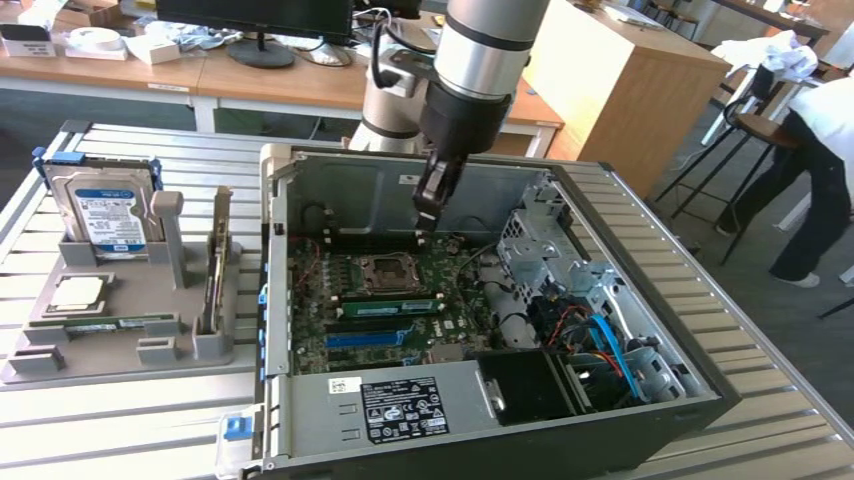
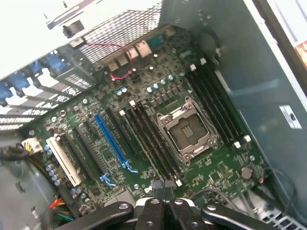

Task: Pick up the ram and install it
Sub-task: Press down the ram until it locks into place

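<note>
Indoors, a slatted metal table (image 1: 747, 330) bears the open computer case (image 1: 400, 180).

From my remote seat I see a slatted metal table (image 1: 747, 330) in the foreground, with long wooden desks (image 1: 267, 80) behind it carrying a monitor stand (image 1: 260, 50) and small white boxes. On the exterior view's right stand a tall wooden cabinet (image 1: 627, 90), a stool (image 1: 747, 135) and a person (image 1: 814, 180) on the grey floor (image 1: 707, 200).

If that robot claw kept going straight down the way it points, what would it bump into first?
Most likely the green motherboard, near the memory slots beside the empty CPU socket. The shut gripper hangs above them; exact depth is unclear.
</note>
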Robot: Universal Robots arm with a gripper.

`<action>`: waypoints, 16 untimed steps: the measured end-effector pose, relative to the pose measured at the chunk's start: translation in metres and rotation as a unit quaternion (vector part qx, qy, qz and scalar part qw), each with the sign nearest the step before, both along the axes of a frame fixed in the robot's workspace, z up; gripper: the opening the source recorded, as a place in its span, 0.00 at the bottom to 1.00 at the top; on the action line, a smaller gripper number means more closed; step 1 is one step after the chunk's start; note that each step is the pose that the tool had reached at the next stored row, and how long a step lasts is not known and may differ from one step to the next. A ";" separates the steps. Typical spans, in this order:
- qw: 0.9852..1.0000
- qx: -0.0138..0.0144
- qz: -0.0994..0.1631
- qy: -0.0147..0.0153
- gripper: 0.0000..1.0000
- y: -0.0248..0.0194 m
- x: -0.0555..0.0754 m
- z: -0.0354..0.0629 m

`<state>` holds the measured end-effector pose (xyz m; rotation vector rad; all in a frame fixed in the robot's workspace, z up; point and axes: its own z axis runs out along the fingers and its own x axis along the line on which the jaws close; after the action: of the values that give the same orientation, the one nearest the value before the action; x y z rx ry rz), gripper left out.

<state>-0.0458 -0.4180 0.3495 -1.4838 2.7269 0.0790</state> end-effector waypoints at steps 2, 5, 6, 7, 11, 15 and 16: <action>1.000 0.000 -0.016 0.000 0.10 0.0000 0.000 -0.0002; 0.999 0.000 -0.040 0.000 0.10 0.0000 0.000 -0.0005; 0.999 0.000 -0.049 0.000 0.10 0.0000 0.000 -0.0005; 0.998 0.000 -0.057 0.000 0.10 0.0000 0.000 -0.0006; 0.996 0.000 -0.089 0.000 0.10 0.0000 0.000 -0.0010; 0.993 0.000 -0.118 0.000 0.10 0.0000 0.000 -0.0012; 0.992 0.000 -0.125 0.000 0.10 0.0000 0.000 -0.0013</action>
<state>-0.0462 -0.4180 0.3482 -1.1286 2.8856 0.0713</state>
